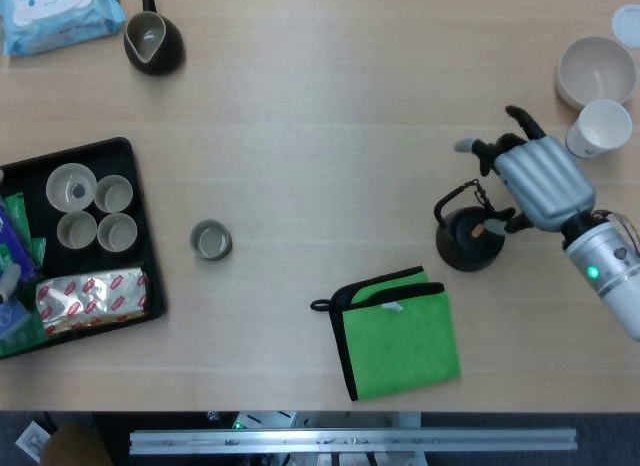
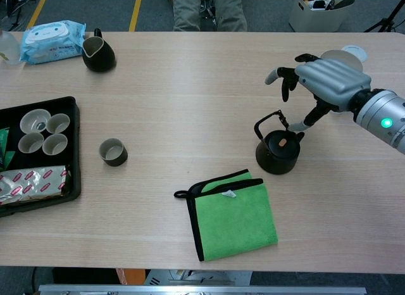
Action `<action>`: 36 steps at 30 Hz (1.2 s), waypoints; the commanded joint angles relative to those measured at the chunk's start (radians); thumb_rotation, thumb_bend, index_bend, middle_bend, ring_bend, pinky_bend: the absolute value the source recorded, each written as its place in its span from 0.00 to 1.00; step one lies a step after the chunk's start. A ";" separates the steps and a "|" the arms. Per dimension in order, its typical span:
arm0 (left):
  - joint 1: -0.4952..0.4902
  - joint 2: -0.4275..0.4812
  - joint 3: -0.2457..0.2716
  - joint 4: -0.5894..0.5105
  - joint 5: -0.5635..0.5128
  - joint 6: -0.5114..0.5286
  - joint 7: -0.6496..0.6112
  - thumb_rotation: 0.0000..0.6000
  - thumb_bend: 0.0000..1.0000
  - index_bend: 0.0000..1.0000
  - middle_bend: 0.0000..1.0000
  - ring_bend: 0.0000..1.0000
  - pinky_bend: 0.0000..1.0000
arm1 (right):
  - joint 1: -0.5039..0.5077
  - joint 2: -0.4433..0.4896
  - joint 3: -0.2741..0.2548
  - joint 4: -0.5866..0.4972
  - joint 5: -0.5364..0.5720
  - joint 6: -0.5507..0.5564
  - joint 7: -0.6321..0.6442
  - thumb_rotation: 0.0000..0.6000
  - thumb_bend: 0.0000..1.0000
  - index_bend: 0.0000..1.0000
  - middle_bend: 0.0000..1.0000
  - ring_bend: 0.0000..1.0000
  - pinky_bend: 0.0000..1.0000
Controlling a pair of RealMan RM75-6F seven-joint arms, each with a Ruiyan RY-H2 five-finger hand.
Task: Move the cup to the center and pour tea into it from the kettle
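A small grey-green cup (image 1: 211,240) (image 2: 113,152) stands alone on the table, right of the tray and left of centre. The black kettle (image 1: 470,239) (image 2: 278,154) sits at the right, its wire handle raised and leaning left. My right hand (image 1: 538,181) (image 2: 324,81) hovers just above and right of the kettle. Its fingers (image 2: 283,76) bend downward near the handle and stay apart, with nothing in them. The thumb reaches toward the kettle's lid; contact is unclear. My left hand's fingertips show at the left edge of the head view.
A black tray (image 1: 128,146) (image 2: 73,149) at the left holds several small cups and snack packets. A green cloth (image 1: 400,336) (image 2: 234,213) lies in front of the kettle. A dark pitcher (image 1: 153,41) and wipes pack (image 1: 55,16) sit far left; a white bowl (image 1: 597,71) and cup (image 1: 600,128) far right.
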 commanded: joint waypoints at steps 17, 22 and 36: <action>0.003 0.005 0.002 0.009 -0.015 -0.006 -0.006 1.00 0.28 0.05 0.03 0.02 0.02 | 0.081 -0.046 -0.013 -0.005 0.047 -0.089 0.010 0.98 0.00 0.23 0.37 0.22 0.00; 0.002 0.005 0.002 0.013 -0.017 -0.011 -0.008 1.00 0.28 0.05 0.03 0.02 0.02 | 0.097 -0.055 -0.024 0.006 0.097 -0.097 -0.033 0.98 0.00 0.22 0.37 0.22 0.00; 0.004 0.008 0.004 0.016 -0.019 -0.011 -0.011 1.00 0.28 0.05 0.03 0.02 0.02 | 0.128 -0.065 -0.058 -0.005 0.121 -0.109 -0.058 0.98 0.00 0.22 0.37 0.22 0.00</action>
